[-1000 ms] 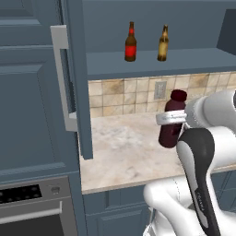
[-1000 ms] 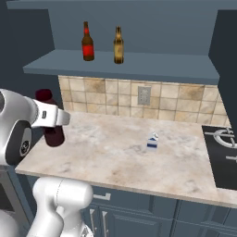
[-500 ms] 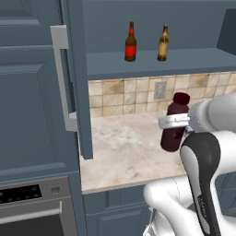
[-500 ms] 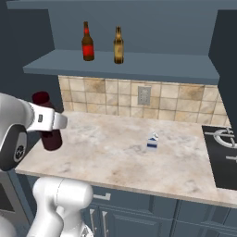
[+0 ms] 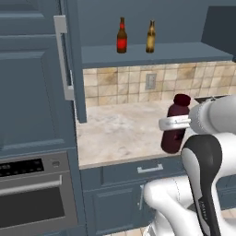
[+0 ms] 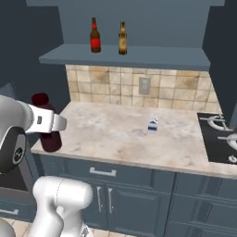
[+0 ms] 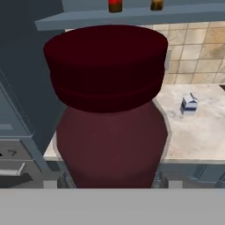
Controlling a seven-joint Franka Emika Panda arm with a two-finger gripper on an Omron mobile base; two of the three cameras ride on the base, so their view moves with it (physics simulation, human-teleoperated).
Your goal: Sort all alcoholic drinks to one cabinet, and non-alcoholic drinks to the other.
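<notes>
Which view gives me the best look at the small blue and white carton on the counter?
The right base view: the carton stands unobstructed mid-counter. The hand view shows it small, beside the maroon bottle. In the left base view I can't make it out.

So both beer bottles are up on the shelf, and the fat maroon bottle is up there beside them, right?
Not quite. The two beer bottles do stand on the shelf, but the maroon bottle is down at counter level, in the gripper, as the right base view shows.
</notes>
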